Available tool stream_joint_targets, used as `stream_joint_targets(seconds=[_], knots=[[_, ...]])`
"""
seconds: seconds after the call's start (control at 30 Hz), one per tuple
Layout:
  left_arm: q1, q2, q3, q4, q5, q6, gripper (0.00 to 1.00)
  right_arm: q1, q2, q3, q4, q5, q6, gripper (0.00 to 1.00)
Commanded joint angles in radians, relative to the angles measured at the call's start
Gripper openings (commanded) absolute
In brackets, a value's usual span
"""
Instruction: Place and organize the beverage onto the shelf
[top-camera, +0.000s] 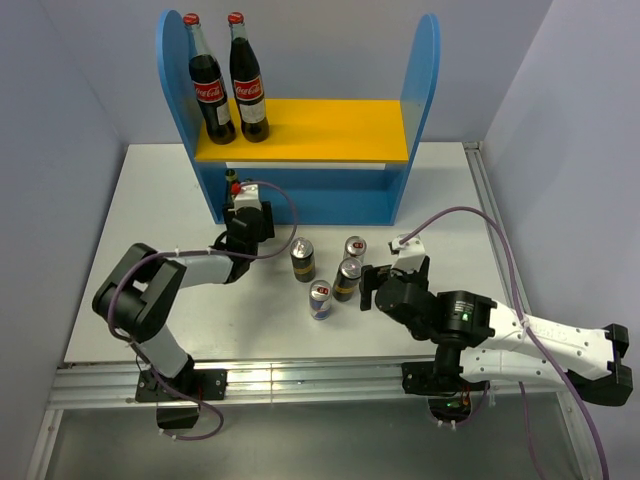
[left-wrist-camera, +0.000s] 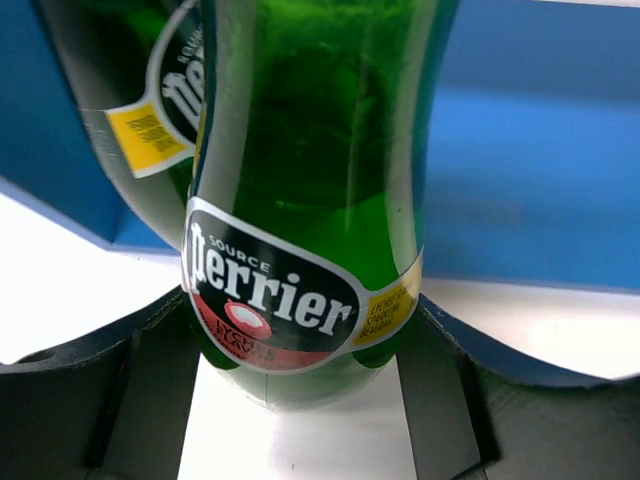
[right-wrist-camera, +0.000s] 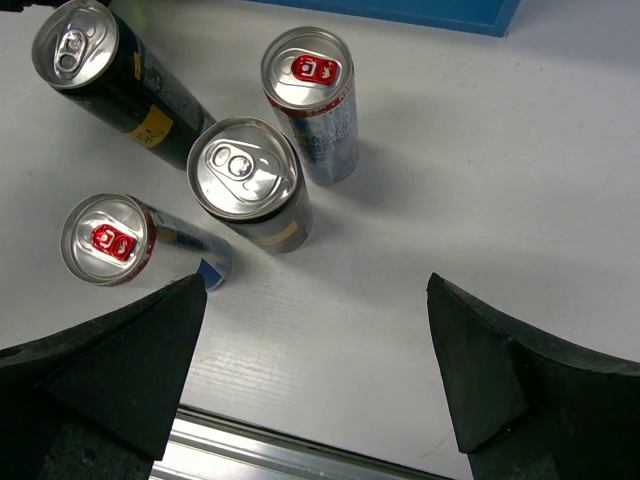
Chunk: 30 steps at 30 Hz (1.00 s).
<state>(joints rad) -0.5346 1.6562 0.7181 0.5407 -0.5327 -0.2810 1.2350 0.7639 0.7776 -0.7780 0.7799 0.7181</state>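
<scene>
My left gripper (top-camera: 243, 215) is at the left end of the blue shelf's (top-camera: 300, 195) lower tier. In the left wrist view it (left-wrist-camera: 303, 385) is shut on a green glass bottle (left-wrist-camera: 310, 180), with a finger against each side just above the white surface. A second green bottle (left-wrist-camera: 150, 110) stands behind it to the left. Two tall dark cans (top-camera: 303, 260) (top-camera: 347, 278) and two slim cans (top-camera: 354, 249) (top-camera: 320, 299) stand on the table. My right gripper (top-camera: 368, 286) is open and empty just right of them; its wrist view (right-wrist-camera: 315, 370) shows all the cans ahead of it.
Two red-capped cola bottles (top-camera: 228, 80) stand at the left end of the yellow upper board (top-camera: 320, 130). Grey walls close in the table (top-camera: 440, 200) at left, right and back. A metal rail (top-camera: 300, 385) runs along the near edge.
</scene>
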Motion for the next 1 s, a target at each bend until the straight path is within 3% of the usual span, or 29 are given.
stream_joint_targets(seconds=[0.0, 0.53, 0.97], knots=[[0.016, 0.0, 0.093, 0.196, 0.0, 0.014, 0.0, 0.009, 0.009, 0.005, 0.005, 0.047, 0.026, 0.98], [0.05, 0.146, 0.214, 0.223, 0.045, 0.006, 0.0, 0.011, 0.031, 0.008, -0.001, 0.053, 0.029, 0.98], [0.067, 0.241, 0.313, 0.213, -0.036, -0.013, 0.0, 0.009, 0.034, 0.008, -0.003, 0.053, 0.03, 0.99]])
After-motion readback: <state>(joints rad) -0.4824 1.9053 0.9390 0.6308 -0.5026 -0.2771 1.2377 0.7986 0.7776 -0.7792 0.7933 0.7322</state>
